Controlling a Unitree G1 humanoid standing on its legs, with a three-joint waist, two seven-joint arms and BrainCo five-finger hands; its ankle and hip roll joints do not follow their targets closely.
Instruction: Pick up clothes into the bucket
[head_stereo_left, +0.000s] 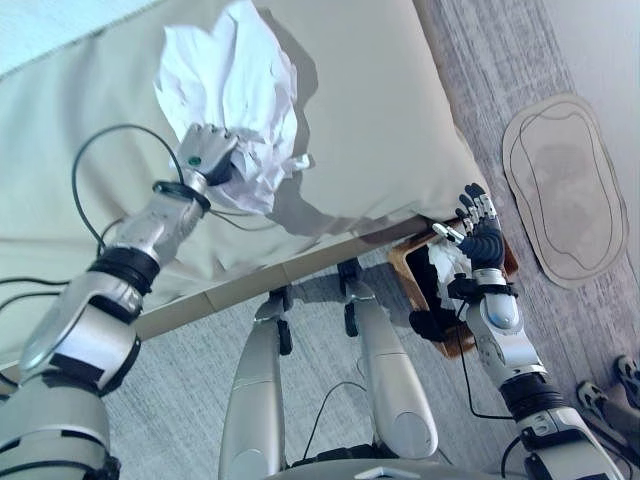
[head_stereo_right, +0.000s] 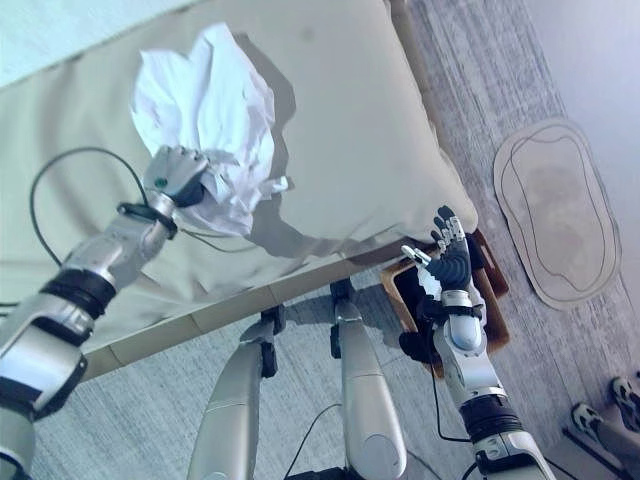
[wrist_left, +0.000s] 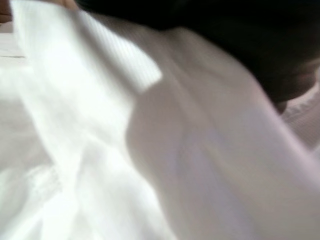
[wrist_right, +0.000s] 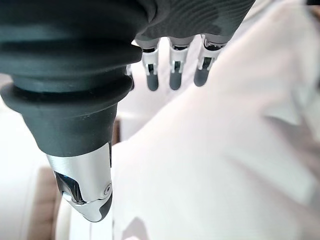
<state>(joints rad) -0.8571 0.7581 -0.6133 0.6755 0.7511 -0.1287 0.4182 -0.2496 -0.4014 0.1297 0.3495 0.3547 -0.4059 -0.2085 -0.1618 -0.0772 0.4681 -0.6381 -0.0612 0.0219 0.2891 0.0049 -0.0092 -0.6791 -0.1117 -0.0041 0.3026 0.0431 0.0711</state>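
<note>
Left hand (head_stereo_left: 207, 152) has its fingers curled into the white garment (head_stereo_left: 235, 95), bunched on the bed (head_stereo_left: 380, 120), so left arm is nearer. Right hand (head_stereo_left: 481, 235) hangs slack-fingered, holding nothing, over the wooden bucket (head_stereo_left: 405, 262) on the floor; I must carry the cloth toward my right. No print I can read.

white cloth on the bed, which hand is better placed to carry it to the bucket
Left. The left hand is already on the white cloth on the bed; the right hand hangs open by the wooden bucket, holding nothing.
</note>
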